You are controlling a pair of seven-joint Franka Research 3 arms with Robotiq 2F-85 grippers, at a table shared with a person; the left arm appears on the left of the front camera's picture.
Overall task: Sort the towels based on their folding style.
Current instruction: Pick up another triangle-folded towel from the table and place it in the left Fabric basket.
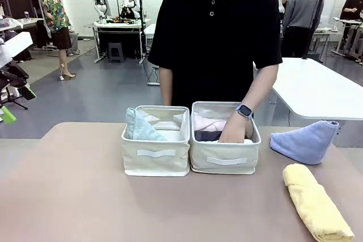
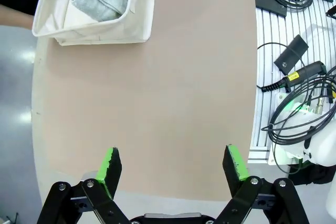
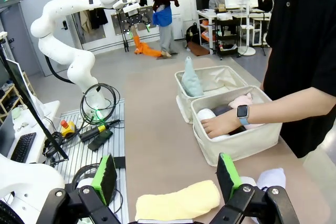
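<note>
Left gripper [image 2: 170, 153] and right gripper [image 3: 166, 158]: jaws wide open, empty. Yellow towel [image 1: 316, 208] and blue towel [image 1: 306, 140] lie on the table [image 1: 68, 196]. Green-grey towel [image 1: 139, 127] sits in the left bin [image 1: 156, 165]. A hand [image 1: 232, 133] is beside the pink towel [image 1: 207, 123] in the right bin [image 1: 224, 168].

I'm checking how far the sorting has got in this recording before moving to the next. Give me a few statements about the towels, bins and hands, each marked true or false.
1. The left bin holds a grey-green towel. True.
2. The person's hand is in the left bin. False: it is in the right bin.
3. The yellow towel lies on the table, outside both bins. True.
4. The blue towel is inside a bin. False: it sits on the table, to the right of the bins.
5. The robot's left hand and right hand are open and empty. True.
</note>
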